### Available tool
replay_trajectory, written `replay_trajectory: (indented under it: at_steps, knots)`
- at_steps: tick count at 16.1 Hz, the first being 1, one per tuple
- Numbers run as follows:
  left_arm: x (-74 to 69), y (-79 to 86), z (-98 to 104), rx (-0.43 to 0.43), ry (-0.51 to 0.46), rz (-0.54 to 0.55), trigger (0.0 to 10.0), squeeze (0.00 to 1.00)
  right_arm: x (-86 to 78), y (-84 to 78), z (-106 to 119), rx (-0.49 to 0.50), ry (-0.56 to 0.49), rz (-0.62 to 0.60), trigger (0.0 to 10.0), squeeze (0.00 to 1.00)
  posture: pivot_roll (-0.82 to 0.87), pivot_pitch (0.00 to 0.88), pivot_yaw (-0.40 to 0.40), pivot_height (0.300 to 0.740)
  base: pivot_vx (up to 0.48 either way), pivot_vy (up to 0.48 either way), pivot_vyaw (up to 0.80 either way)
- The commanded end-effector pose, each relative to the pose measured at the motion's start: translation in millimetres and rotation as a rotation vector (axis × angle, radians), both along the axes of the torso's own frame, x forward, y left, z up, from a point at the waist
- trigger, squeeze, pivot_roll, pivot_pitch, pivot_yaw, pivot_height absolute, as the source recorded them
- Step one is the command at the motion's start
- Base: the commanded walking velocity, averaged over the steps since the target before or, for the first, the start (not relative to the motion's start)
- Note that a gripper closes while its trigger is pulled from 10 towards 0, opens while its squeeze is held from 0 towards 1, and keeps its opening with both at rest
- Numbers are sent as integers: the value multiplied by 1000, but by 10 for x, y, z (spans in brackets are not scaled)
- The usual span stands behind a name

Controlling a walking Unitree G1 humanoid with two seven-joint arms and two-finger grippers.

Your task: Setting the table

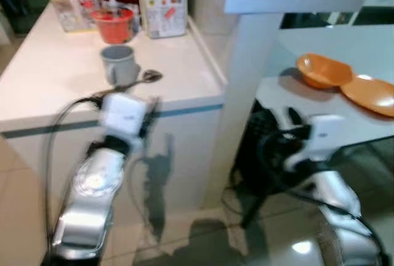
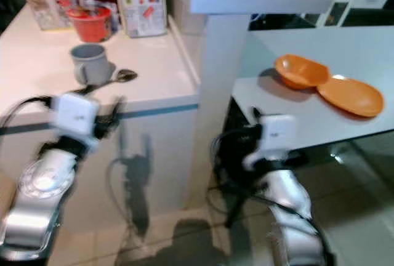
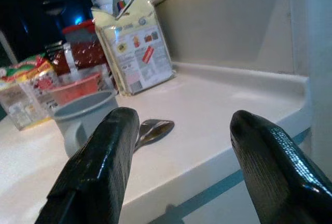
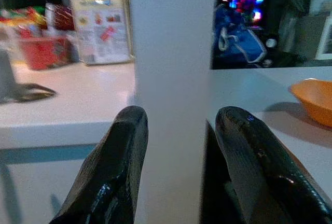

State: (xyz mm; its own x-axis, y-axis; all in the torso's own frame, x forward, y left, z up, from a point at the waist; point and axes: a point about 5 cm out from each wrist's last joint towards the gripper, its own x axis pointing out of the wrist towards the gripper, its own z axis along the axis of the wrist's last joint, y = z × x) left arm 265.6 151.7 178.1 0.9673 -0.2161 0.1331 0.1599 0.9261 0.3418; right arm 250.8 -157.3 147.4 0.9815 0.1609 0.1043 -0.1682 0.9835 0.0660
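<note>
- Orange tableware is already out: an orange bowl (image 1: 322,71) and an orange plate (image 1: 371,94) lie touching each other on the white table (image 1: 295,96) at the right of the head views, so part of the setting looks done.
- Left to bring, as I judge it: the grey mug (image 1: 119,63) and the spoon (image 1: 143,79), which lie just beside each other on the white counter (image 1: 55,81) at upper left, not yet picked up.
- Left gripper (image 3: 179,146) hangs in front of the counter edge, below the spoon, its two black fingers spread apart and holding nothing.
- Right gripper (image 4: 179,146) sits lower right, about level with the table top, fingers likewise apart and empty, aimed at the white pillar (image 1: 246,69).
- Behind the mug stand a red cup (image 1: 114,24), a cream carton (image 1: 162,1) and a colourful packet (image 1: 72,1).
- The pillar stands between counter and table, so a carry across must pass around it; a dark chair (image 1: 261,155) under the table crowds the right arm.
</note>
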Motion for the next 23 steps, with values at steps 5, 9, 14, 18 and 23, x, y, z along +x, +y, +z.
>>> replay_trajectory:
  at_steps: [5,9,14,18,23]
  knots:
    - [5,120,10,20,-8,43,10000,0,5,76,-8,-7,16,47,10000,0,69,0,-30,740,0,376,0]
    - [-19,140,29,23,-12,43,10000,0,20,120,-21,-8,18,60,10000,0,74,0,-35,740,0,376,0]
    - [-16,76,29,20,-14,25,10000,0,18,48,-29,29,25,18,10000,0,78,0,-32,740,0,375,-160]
    - [21,90,43,22,-18,21,10000,0,9,60,-14,21,18,19,10000,0,67,0,-22,740,0,375,-800]
    - [34,39,85,28,-51,8,10000,0,53,111,-7,21,12,19,10000,0,70,0,-16,740,0,-199,0]
